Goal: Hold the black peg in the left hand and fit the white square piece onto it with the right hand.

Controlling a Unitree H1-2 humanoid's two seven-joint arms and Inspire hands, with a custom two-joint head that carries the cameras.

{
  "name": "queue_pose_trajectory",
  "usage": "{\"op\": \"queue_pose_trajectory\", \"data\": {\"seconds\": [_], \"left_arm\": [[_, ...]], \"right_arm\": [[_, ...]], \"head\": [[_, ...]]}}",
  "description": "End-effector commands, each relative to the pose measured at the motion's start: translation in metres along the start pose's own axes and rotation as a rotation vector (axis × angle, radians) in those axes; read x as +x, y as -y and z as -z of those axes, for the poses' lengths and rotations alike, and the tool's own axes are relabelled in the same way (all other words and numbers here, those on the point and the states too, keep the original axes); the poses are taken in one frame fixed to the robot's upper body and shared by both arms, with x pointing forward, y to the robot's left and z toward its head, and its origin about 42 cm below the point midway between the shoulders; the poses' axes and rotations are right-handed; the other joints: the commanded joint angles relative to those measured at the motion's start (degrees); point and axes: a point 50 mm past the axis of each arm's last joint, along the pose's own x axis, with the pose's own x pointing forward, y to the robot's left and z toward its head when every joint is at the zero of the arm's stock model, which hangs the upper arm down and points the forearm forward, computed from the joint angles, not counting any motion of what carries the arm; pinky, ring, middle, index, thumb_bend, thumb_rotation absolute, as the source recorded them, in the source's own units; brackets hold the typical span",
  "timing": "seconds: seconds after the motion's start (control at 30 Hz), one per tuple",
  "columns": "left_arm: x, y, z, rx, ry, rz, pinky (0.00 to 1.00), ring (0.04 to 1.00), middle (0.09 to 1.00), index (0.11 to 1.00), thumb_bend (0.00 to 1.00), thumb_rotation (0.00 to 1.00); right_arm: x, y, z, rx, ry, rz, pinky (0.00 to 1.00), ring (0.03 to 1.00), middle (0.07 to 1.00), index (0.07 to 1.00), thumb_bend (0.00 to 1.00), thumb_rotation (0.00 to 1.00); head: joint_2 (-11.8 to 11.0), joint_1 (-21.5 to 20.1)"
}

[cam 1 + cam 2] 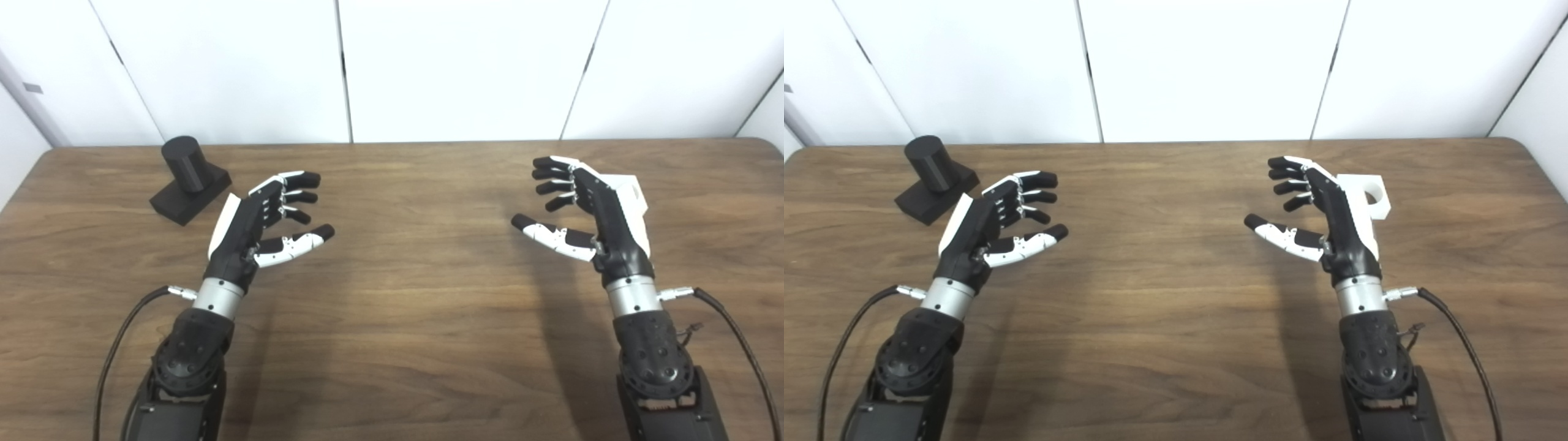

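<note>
Black peg (187, 177) sits far-left on bench (404, 294), white square piece (1371, 195) behind right hand (1329, 214). Left hand (257, 226) empty too; both hands' fingers spread.

In front of me is a brown wood-grain table with a rounded far corner (1176, 343). On its far left part stands a black cylindrical peg on a flat black rectangular base (187, 177), the cylinder upright and the base turned at an angle to the table's far edge. Over on the far right part lies a white square block with a round hole (1371, 195), partly hidden from me, well apart from the peg.
</note>
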Motion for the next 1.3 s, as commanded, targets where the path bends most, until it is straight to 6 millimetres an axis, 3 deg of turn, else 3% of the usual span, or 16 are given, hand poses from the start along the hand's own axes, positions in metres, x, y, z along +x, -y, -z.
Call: {"op": "queue_pose_trajectory", "data": {"seconds": [0.0,0.37,0.63,0.8,1.07,1.27], "left_arm": [[0.008,-0.005,-0.012,0.013,0.079,-0.011,0.6,0.735,0.781,0.723,0.72,0.07],[0.009,-0.005,-0.01,0.008,0.082,-0.008,0.61,0.748,0.788,0.731,0.71,0.09],[0.013,0.011,-0.013,0.007,0.097,-0.007,0.6,0.732,0.776,0.724,0.72,0.09],[0.013,0.026,-0.017,-0.009,0.078,0.008,0.6,0.724,0.778,0.732,0.7,0.06],[0.015,0.034,-0.019,-0.025,0.077,-0.002,0.6,0.733,0.783,0.732,0.7,0.06],[0.016,0.033,-0.02,-0.022,0.078,0.001,0.6,0.728,0.777,0.742,0.69,0.08]], "right_arm": [[0.008,0.005,-0.012,0.005,0.079,0.034,0.52,0.647,0.705,0.72,0.55,0.19],[0.009,0.003,-0.012,0.007,0.078,0.031,0.53,0.652,0.706,0.721,0.55,0.19],[0.007,0.016,-0.007,0.014,0.069,0.021,0.54,0.657,0.712,0.735,0.52,0.17],[0.006,0.023,-0.006,0.004,0.091,0.021,0.51,0.638,0.707,0.721,0.5,0.09],[0.001,0.027,-0.016,0.041,0.025,0.022,0.54,0.669,0.731,0.734,0.48,0.01],[0.004,0.027,-0.02,0.035,0.026,0.023,0.54,0.661,0.72,0.722,0.48,0.0]], "head": [[0.28,-0.02],[0.31,0.7],[-0.73,11.25],[-2.6,17.19],[-2.69,18.07],[-2.78,18.35]]}}
